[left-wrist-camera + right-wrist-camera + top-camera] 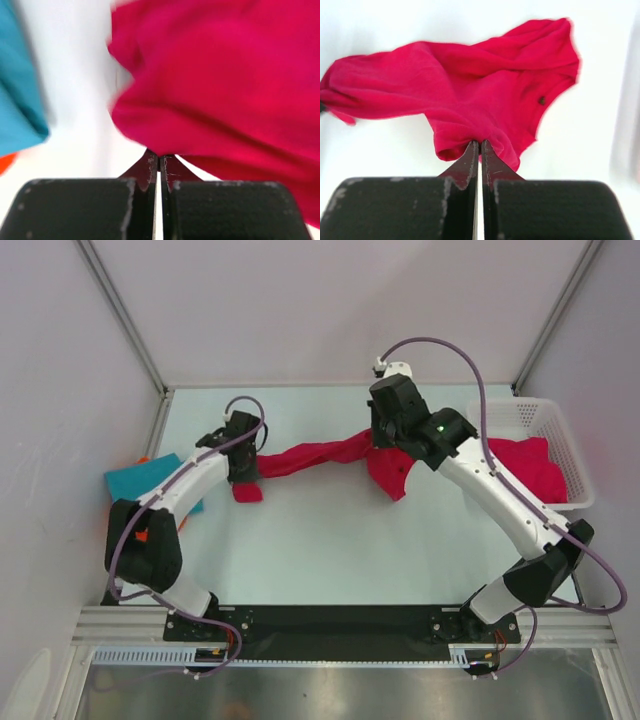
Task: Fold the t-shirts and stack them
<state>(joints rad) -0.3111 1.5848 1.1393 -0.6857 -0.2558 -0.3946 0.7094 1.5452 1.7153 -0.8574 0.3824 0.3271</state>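
Slung as a twisted rope from one pincer to the other: the crimson t-shirt [320, 455], with a bunched mass sagging just beside the right pincer [480, 146] and a small flap hanging just beside the left pincer [158, 160]. Both clamped fully together, each nipping only a thin fold of that red cloth at the very fingertips. Biggest hazard, by judgement: losing one end under any further pull, with so little cloth between the jaws; likely result, a dropped heap and a fresh grasp. Next in size: twisted rather than spread, so probably lands as a rope and not as a flat panel fit for folding; calls for a shake-out or a better corner. Held by hem, sleeve or shoulder? Cannot tell from either wrist view. Lesser: dragging the sagging mass toward the second crimson t-shirt [535, 468], heaped on the outer side of the right pincer inside the white mesh basket [548, 412], and tangling the two. Smallest: brushing the teal t-shirt [135, 485], lying flat just outside the left pincer with the orange t-shirt [5, 162] peeking out beneath, and spoiling that stack. Around everything, plain pale walls with metal corner posts [120, 315]. Beneath both pincers, a pale, smooth, matte surface [330, 550]. Behind the pincers at the arm bases, a black rail [340, 618], then a slotted grey strip.
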